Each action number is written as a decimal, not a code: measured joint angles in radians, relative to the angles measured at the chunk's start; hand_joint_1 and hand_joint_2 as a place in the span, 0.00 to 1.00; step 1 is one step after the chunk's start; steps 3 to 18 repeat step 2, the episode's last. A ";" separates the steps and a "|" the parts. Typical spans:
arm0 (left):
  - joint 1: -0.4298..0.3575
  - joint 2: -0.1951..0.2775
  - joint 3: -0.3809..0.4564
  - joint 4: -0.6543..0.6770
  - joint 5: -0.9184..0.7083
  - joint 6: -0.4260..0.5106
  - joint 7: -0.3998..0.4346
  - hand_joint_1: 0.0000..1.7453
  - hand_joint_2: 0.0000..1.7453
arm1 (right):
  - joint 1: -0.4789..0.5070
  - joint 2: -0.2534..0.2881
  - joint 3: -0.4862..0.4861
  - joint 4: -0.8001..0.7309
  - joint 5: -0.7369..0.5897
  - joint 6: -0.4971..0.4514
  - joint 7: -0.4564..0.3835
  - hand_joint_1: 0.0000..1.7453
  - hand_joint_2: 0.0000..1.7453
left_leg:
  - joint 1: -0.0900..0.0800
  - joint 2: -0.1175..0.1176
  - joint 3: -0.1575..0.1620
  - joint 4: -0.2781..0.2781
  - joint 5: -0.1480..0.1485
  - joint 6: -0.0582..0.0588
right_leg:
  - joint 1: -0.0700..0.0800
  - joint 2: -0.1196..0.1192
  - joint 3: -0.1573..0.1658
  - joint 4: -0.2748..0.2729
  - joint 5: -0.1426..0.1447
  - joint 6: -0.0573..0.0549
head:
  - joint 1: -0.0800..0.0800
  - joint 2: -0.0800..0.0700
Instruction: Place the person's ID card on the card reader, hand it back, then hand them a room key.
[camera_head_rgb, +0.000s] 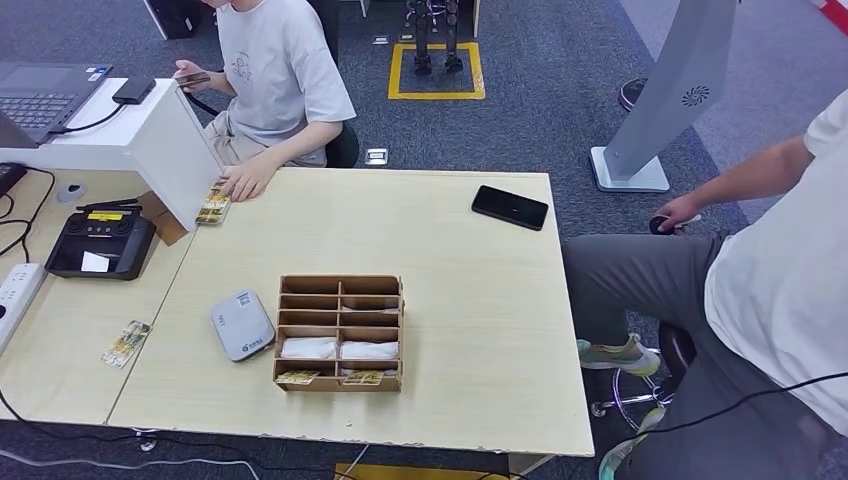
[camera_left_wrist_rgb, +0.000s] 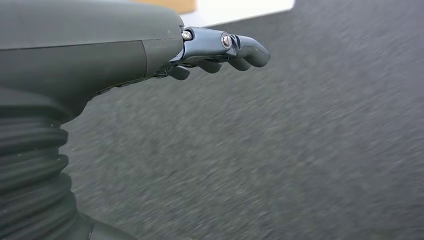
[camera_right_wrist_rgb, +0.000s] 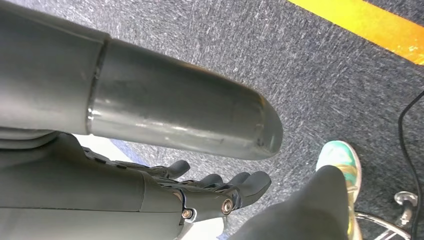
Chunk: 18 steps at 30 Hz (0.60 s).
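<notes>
Left hand hangs over grey carpet, fingers loosely curled, holding nothing. Right hand likewise empty, fingers apart, beside a seated person's leg. Card reader lies on the table, just left of the wooden organizer with cards in its front row.

No wording is sharp enough to read. The card reader, at nine o'clock from the wooden organizer, carries a small blurred mark near its lower edge. The shirt of the person at eleven o'clock bears a faint, illegible emblem.
</notes>
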 joint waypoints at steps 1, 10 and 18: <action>-0.003 -0.006 0.003 0.024 -0.006 0.008 0.022 0.00 1.00 | 0.000 -0.001 -0.001 0.000 0.000 0.000 0.000 0.00 0.00 | 0.000 0.000 0.000 0.000 0.000 0.000 | 0.000 0.000 0.000 0.000 0.000 0.000 | 0.000 0.000; -0.004 -0.008 0.004 0.035 -0.009 0.012 0.033 0.00 1.00 | 0.000 -0.001 -0.001 0.000 0.001 0.000 0.001 0.00 0.00 | 0.000 0.000 0.000 0.000 0.000 0.000 | 0.000 0.000 0.000 0.000 0.000 0.000 | 0.000 0.000; -0.004 -0.008 0.004 0.035 -0.009 0.012 0.033 0.00 1.00 | 0.000 -0.001 -0.001 0.000 0.001 0.000 0.001 0.00 0.00 | 0.000 0.000 0.000 0.000 0.000 0.000 | 0.000 0.000 0.000 0.000 0.000 0.000 | 0.000 0.000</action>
